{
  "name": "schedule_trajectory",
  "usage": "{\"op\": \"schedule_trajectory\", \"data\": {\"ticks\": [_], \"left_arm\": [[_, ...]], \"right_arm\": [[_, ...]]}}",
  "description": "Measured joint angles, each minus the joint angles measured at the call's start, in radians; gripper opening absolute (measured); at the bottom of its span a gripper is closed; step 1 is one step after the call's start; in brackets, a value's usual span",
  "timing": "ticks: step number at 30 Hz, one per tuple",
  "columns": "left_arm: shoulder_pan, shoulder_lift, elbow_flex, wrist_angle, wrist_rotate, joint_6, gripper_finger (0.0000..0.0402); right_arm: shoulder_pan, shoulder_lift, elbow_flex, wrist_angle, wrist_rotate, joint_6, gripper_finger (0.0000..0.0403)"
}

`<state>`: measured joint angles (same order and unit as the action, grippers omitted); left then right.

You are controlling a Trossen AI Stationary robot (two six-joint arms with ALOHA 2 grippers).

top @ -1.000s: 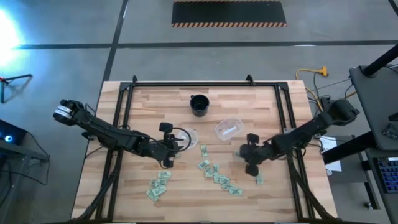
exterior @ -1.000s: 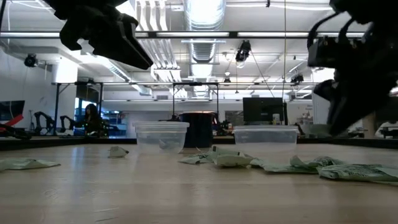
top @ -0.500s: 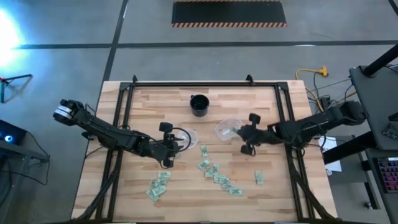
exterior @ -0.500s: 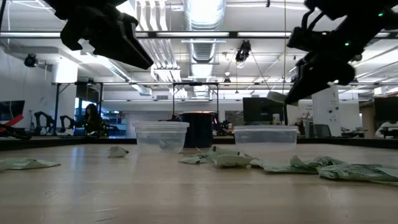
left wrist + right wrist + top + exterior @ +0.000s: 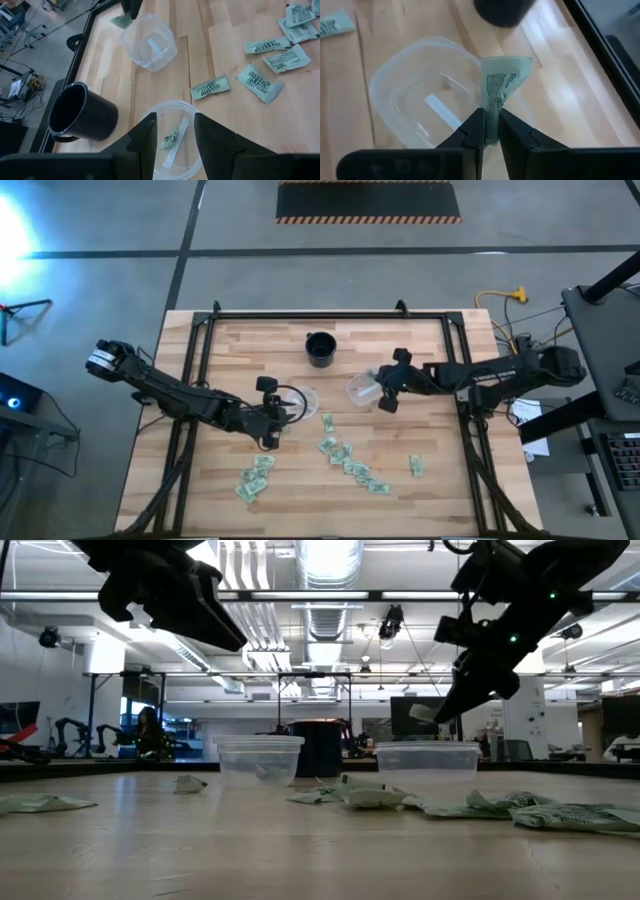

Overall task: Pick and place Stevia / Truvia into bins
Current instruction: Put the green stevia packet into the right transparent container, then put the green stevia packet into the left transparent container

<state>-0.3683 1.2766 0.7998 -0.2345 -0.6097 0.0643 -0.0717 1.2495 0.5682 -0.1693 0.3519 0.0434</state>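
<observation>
My right gripper (image 5: 490,117) is shut on a green and white sweetener packet (image 5: 501,82) above the far rim of the right clear cup (image 5: 420,105), which holds a white strip. The low view shows that packet (image 5: 422,713) well above the cup (image 5: 427,757). My left gripper (image 5: 174,120) hovers open over the left clear cup (image 5: 170,103), which holds a crumpled packet (image 5: 172,137). Several more packets (image 5: 350,465) lie flat on the wooden table. My right gripper pinches the packet's lower end (image 5: 492,112) between its two fingers. The packet is lifted clear and sticks out past the fingertips, its free end bent over, above the right clear cup's rim.
A black cup (image 5: 320,348) stands near the table's far edge, behind the clear cups. Loose packets lie in groups near the near edge (image 5: 253,478), in the middle (image 5: 327,421), and one alone on the right (image 5: 415,466). A black frame borders the table.
My right gripper has risen from the packets on the table's near right and swung toward the far edge and the left, carrying a packet, until it stands over the right clear cup. The left arm has kept still.
</observation>
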Motion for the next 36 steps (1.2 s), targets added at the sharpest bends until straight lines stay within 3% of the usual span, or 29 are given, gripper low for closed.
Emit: {"op": "schedule_trajectory", "data": {"ticks": [4,13,18,25,30,36], "left_arm": [[0.000,0.000,0.000,0.002,0.000,-0.002,0.0114],[0.000,0.000,-0.001,-0.011,0.005,-0.006,0.0114],[-0.005,0.000,-0.001,-0.041,0.119,-0.039,0.0114],[-0.032,0.007,-0.001,-0.309,0.219,-0.196,0.0114],[-0.042,0.017,-0.012,-0.306,0.239,-0.101,0.0114],[-0.031,0.112,-0.015,-0.254,0.234,-0.043,0.0114]], "right_arm": [[-0.018,0.038,0.000,0.045,-0.067,-0.021,0.0065],[-0.028,0.018,0.000,0.050,-0.061,-0.011,0.0145],[-0.010,-0.044,0.000,0.046,-0.072,-0.028,0.0170],[0.070,-0.148,0.000,0.046,-0.137,-0.097,0.0173],[0.128,-0.196,0.000,0.048,-0.151,-0.092,0.0165],[0.187,-0.202,0.000,0.053,-0.151,-0.046,0.0157]]}}
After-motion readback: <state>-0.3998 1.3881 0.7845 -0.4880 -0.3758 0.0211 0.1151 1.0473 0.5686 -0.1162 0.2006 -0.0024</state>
